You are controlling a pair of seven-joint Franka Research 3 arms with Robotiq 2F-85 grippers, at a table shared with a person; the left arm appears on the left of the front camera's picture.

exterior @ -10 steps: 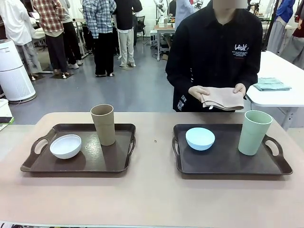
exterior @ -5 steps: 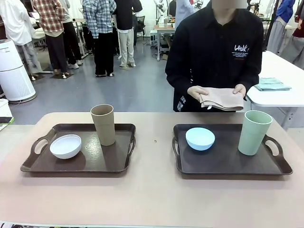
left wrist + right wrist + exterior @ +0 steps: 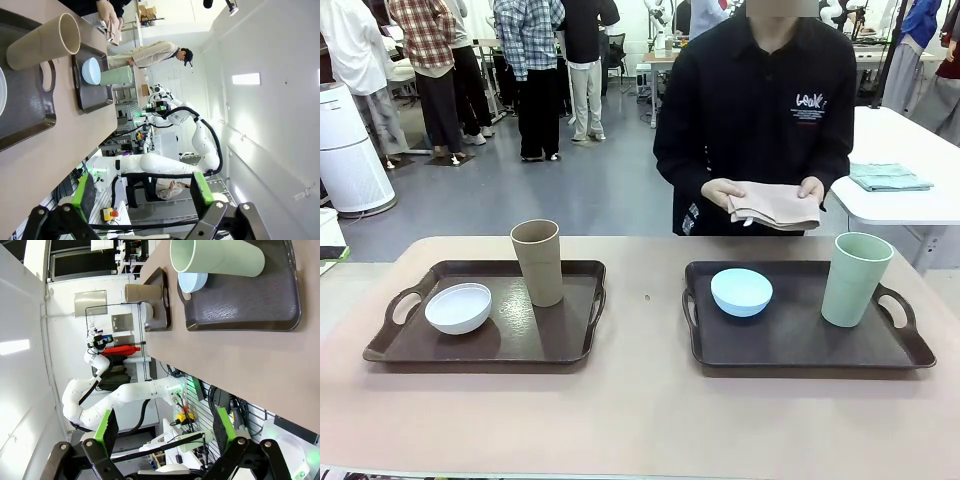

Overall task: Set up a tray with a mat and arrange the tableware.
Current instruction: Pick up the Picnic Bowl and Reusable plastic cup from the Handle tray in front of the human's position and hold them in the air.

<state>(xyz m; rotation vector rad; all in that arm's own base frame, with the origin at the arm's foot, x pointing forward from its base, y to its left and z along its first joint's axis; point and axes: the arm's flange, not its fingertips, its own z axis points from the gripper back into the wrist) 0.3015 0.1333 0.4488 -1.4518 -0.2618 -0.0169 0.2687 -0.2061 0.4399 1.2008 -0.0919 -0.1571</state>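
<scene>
change: person has shifted slightly toward the robot's left; folded mat point(image 3: 775, 205) held in both hands, not yet down.
left tray point(image 3: 520, 338): white bowl point(image 3: 458, 307), tan cup point(image 3: 538, 262); unmoved.
right tray point(image 3: 790, 338): blue bowl point(image 3: 741, 291), green cup point(image 3: 855, 279); unmoved.
left gripper point(image 3: 144, 192): fingers spread, empty.
right gripper point(image 3: 165, 431): fingers spread, empty.
meaning: setup barely begun; a tray probably needs clearing first.

Two bowls point(image 3: 741, 291), two cups point(image 3: 538, 262) upright on trays point(image 3: 790, 345).
</scene>
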